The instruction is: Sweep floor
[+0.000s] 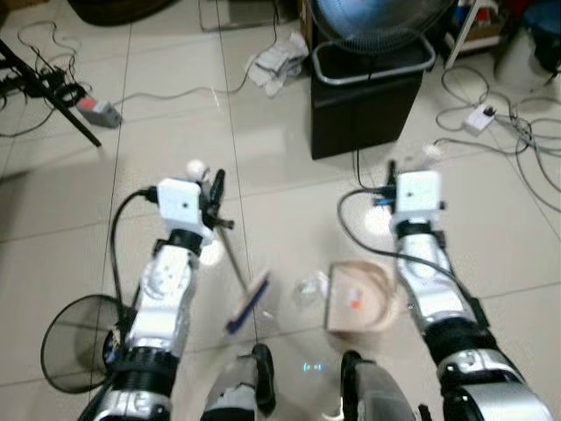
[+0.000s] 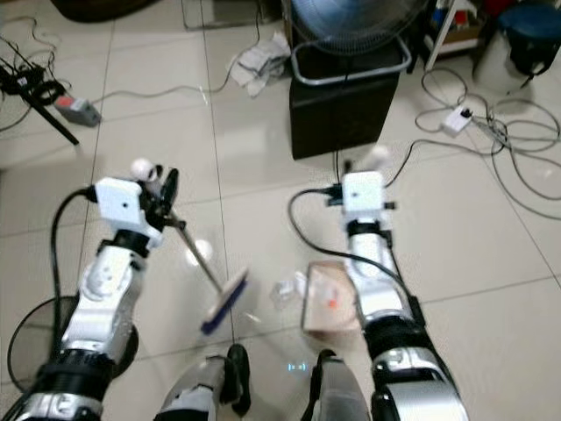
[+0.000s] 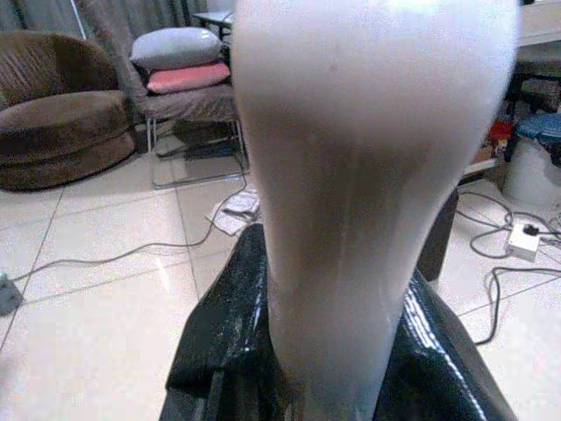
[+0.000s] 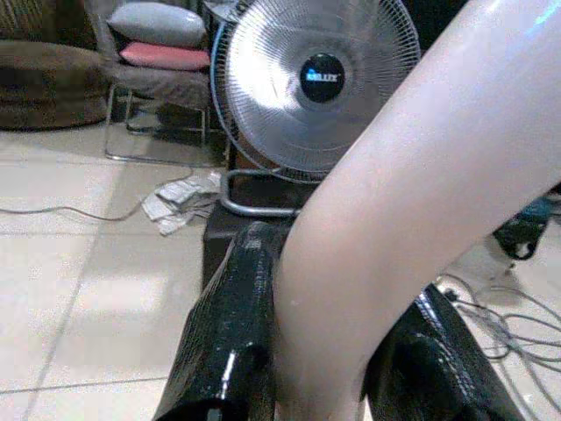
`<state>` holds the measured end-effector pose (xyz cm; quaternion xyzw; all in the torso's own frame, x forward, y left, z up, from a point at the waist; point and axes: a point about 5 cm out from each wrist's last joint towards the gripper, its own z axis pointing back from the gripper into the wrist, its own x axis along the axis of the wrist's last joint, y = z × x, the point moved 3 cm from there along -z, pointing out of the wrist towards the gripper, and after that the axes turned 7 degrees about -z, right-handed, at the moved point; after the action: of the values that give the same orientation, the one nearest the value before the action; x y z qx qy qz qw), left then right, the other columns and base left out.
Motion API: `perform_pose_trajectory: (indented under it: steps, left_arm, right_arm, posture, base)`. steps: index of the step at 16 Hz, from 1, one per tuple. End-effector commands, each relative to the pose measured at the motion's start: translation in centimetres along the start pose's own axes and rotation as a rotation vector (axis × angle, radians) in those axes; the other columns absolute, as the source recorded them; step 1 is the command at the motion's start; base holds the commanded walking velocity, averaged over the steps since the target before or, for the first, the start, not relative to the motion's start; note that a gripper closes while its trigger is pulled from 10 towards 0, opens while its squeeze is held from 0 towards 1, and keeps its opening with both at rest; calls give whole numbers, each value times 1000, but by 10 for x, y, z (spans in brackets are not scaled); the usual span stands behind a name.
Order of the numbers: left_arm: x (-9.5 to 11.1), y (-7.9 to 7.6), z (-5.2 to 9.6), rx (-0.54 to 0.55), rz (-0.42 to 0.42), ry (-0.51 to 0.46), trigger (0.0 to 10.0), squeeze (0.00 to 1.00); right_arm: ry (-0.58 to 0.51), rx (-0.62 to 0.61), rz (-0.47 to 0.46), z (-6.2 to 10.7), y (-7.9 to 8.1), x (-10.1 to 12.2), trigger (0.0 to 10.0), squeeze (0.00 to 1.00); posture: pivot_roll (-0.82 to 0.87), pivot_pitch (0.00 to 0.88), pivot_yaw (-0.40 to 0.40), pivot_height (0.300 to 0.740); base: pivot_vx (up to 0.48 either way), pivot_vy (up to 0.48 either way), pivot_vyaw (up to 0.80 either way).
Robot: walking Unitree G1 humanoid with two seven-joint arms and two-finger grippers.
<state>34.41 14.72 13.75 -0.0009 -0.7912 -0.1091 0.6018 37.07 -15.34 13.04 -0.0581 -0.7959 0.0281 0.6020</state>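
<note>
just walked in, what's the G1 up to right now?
Mid-sweep. The left gripper is shut on the brush handle, bristles down on the tile floor. The right gripper is shut on the dustpan handle, pan on the floor beside the brush. A crumpled clear wrapper lies between them, at the pan's mouth.

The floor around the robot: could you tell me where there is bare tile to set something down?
Bare tile lies between the left gripper holding the broom and the black box under the fan, and left of that arm toward the tripod leg. It is crowded on the right, where cables sprawl.
</note>
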Motion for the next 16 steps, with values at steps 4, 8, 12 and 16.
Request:
perform_pose_trajectory:
  steps: [4, 8, 12, 16]
  left_arm:
    - [-10, -20, -2, 7, 78, 42, 10000, 0]
    - [-14, -32, -8, 98, 256, 105, 10000, 0]
    - [7, -45, -28, 68, 388, 51, 10000, 0]
    - [27, -50, -44, -6, 394, -9, 10000, 0]
  right_arm:
    - [46, 46, 18, 15, 26, -18, 10000, 0]
    - [69, 27, 26, 17, 23, -24, 10000, 0]
    - [58, 11, 9, 13, 13, -22, 10000, 0]
    - [14, -50, -100, 12, -2, -13, 10000, 0]
  posture:
    - [139, 337, 128, 740]
    - [135, 326, 129, 740]
    - [113, 290, 130, 740]
    - [83, 242, 137, 740]
  base:
    - [0, 0, 0]
    - [0, 0, 0]
    - [0, 0, 0]
    - [0, 0, 0]
